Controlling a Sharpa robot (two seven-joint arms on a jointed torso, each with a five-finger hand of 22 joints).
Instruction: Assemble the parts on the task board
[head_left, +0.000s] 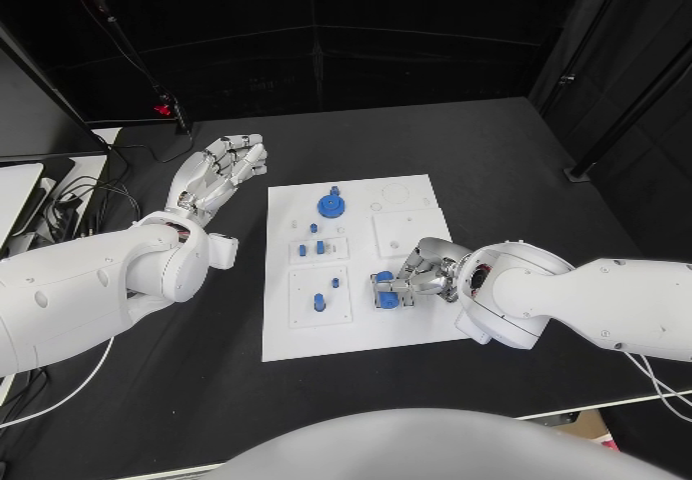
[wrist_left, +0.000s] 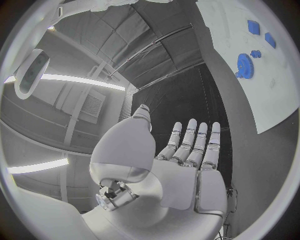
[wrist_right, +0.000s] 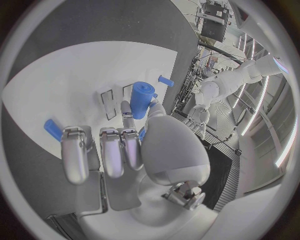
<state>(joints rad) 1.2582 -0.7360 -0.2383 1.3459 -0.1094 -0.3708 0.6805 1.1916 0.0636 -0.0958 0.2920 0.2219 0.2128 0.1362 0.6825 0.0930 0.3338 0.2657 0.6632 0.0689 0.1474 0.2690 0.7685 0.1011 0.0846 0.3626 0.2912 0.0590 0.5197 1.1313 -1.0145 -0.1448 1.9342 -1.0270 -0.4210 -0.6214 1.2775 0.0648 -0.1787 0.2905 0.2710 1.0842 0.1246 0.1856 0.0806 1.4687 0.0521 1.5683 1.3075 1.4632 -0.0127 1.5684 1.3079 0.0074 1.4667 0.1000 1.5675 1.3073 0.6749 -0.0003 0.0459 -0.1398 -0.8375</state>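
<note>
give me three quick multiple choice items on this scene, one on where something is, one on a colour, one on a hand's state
1. Where is the left hand?
A. over the bare table beside the task board
B. on the gear
C. under the board

2. What colour is the gear?
A. red
B. blue
C. green

3. What is the right hand doing?
A. lying flat and open
B. holding a blue part
C. pressing the gear

Key: 1 A, the head view shows it left of the board, fingers spread; 2 B, it is plainly blue; 3 B, the right wrist view shows fingers around a blue piece.
</note>
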